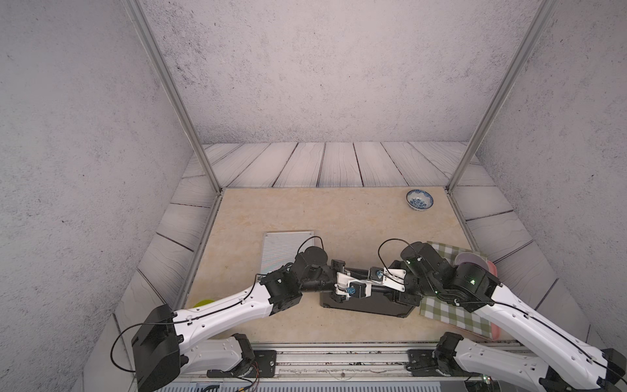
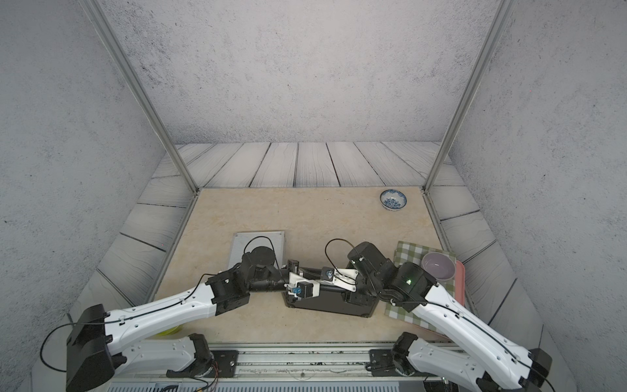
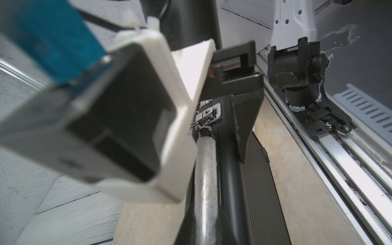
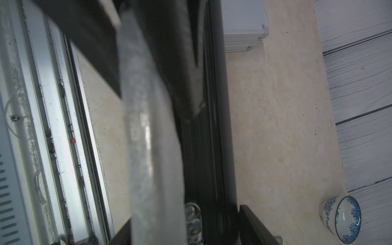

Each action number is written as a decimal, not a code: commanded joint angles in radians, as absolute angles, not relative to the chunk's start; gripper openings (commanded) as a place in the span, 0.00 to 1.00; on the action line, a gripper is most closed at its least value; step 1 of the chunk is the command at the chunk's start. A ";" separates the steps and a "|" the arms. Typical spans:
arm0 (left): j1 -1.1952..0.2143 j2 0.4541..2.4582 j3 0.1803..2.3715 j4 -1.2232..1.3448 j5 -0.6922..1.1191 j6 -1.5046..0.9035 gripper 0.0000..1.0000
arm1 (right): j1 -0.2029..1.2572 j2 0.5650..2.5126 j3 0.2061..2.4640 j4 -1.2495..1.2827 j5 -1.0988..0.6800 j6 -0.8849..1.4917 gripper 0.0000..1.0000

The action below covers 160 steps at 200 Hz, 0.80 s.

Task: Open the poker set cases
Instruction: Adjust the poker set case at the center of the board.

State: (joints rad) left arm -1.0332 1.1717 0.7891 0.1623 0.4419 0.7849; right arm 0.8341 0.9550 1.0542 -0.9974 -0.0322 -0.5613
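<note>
Left wrist view: the black case (image 3: 254, 191) appears to stand on its long edge, handle side up, near the front middle of the table (image 1: 339, 217). The left gripper (image 3: 204, 220) is closed around the handle (image 3: 204, 165) and steadies the case. The right gripper (image 4: 184, 220) hangs over the far end of the handle with its jaws apart. One finger (image 3: 244, 127) is on the ribbed-face side and the other on the opposite side, and it grips nothing visible. A chrome latch (image 3: 209, 115) sits just past that handle end, between those fingers. It looks fastened, though blur prevents certainty. In both top views the two wrists meet above the case and hide its top. The silver case (image 1: 288, 249) lies flat and shut behind the left arm. Step in hand, as judged: release of the first latch on the black case. Next move: bring one right fingertip under the latch lever and pry it away from the case while the left grip resists the push. A second latch is not visible and should be located before the lid is lifted. Laying the case flat is probably needed for the lid to swing.
</note>
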 commanded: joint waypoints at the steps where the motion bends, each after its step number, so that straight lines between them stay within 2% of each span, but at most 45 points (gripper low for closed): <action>1: -1.060 1.116 0.766 0.277 0.443 0.856 0.00 | 0.829 0.993 1.049 -1.159 -0.115 -0.548 0.67; 25: -1.080 1.102 0.759 0.279 0.418 0.882 0.00 | 0.829 1.006 1.058 -1.185 -0.142 -0.529 0.72; 65: -1.102 1.117 0.741 0.299 0.378 0.917 0.00 | 0.829 1.006 1.045 -1.166 -0.135 -0.528 0.72; 76: -1.102 1.123 0.742 0.310 0.368 0.906 0.00 | 0.830 1.011 1.051 -1.166 -0.127 -0.529 0.68; 97: -1.102 1.129 0.744 0.355 0.302 0.869 0.00 | 0.828 0.999 1.041 -1.135 -0.057 -0.548 0.55; 123: -1.092 1.135 0.768 0.358 0.248 0.858 0.00 | 0.824 0.979 1.036 -1.085 0.038 -0.574 0.47; 142: -1.069 1.127 0.789 0.308 0.247 0.853 0.47 | 0.798 0.968 1.047 -1.040 0.095 -0.586 0.43; 160: -1.037 1.102 0.795 0.260 0.251 0.827 0.70 | 0.755 0.958 1.054 -0.989 0.133 -0.611 0.41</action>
